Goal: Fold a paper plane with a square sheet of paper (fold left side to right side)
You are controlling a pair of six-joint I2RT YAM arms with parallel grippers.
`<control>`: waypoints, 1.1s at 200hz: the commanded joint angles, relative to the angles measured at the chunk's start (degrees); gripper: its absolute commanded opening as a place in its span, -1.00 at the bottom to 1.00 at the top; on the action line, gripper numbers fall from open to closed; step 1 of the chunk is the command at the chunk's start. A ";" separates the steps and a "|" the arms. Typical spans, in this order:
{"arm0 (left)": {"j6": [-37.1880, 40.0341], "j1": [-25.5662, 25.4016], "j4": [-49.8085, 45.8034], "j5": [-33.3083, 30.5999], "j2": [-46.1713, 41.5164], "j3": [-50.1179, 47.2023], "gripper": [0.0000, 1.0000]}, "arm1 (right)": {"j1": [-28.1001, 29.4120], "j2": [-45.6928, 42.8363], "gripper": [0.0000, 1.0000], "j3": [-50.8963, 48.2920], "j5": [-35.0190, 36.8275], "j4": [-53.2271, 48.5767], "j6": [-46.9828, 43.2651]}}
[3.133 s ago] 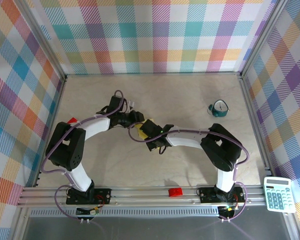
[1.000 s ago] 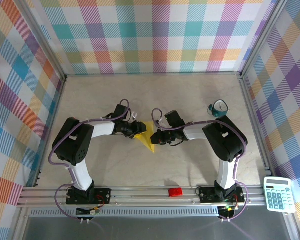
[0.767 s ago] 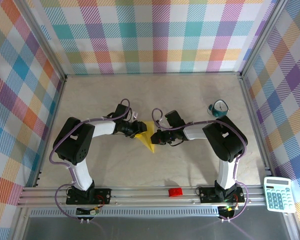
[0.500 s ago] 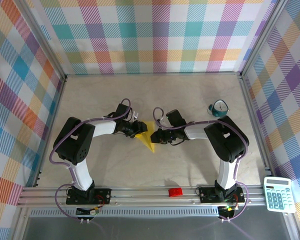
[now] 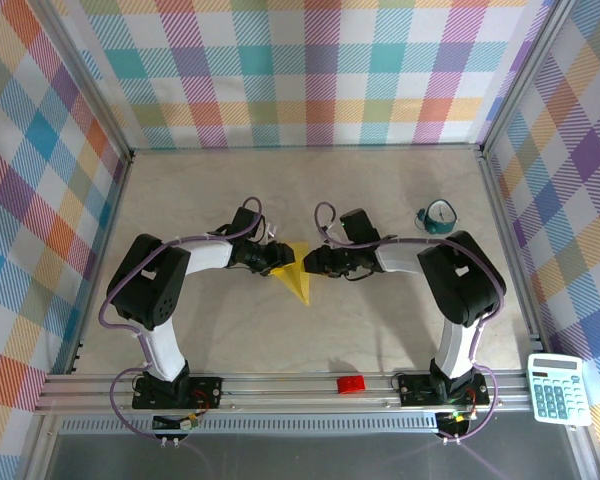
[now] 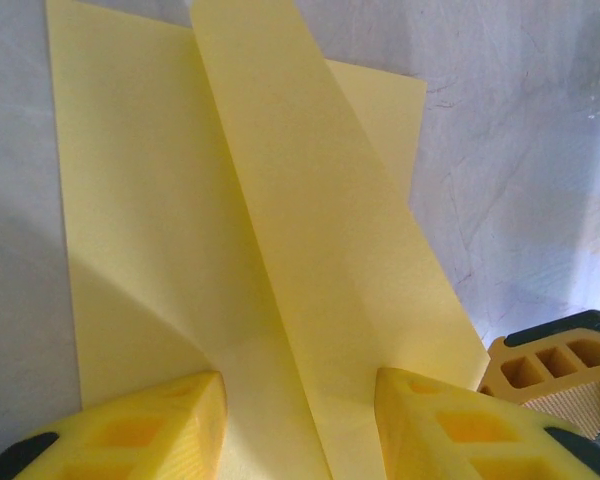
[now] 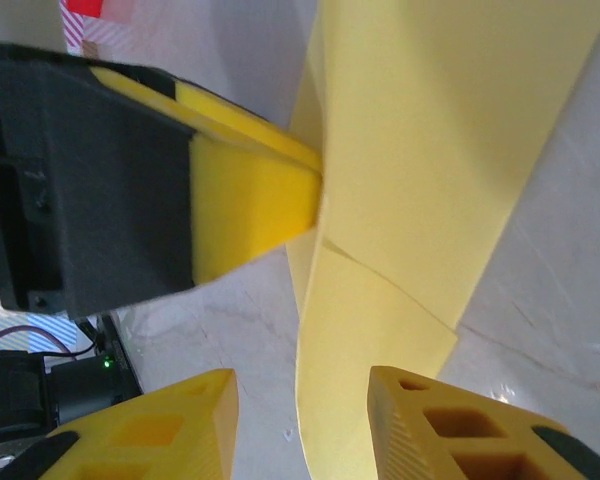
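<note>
Since a second ago my right pincer has let its fingers part and shifted slightly up the overhead frame. They now stand apart around an edge of the paper. On the counter, near the middle of the overhead frame, my left pincer is also apart, its fingertips set down at the sheet's left side. That yellow sheet lies folded to a point aimed down the frame, with one long flap across its middle. A calculator sits lower right, a teal alarm clock right of centre, and a red brick on the bottom rail.
</note>
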 commanded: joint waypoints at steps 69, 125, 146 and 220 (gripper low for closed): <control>0.98 -0.58 -3.87 -2.60 1.02 -0.43 -0.12 | 1.85 4.96 -0.36 4.39 -0.56 0.02 -0.25; 1.14 -0.59 -4.05 -2.83 0.91 -0.34 -0.12 | 1.89 4.88 -0.79 4.80 2.74 -3.87 -1.87; 1.18 -0.52 -4.14 -2.84 0.87 -0.34 -0.12 | 1.89 4.87 -0.91 5.00 3.66 -4.87 -2.20; 1.18 -0.59 -4.23 -2.75 1.03 -0.08 -0.12 | 1.89 5.22 -0.99 6.10 7.02 -8.79 -3.40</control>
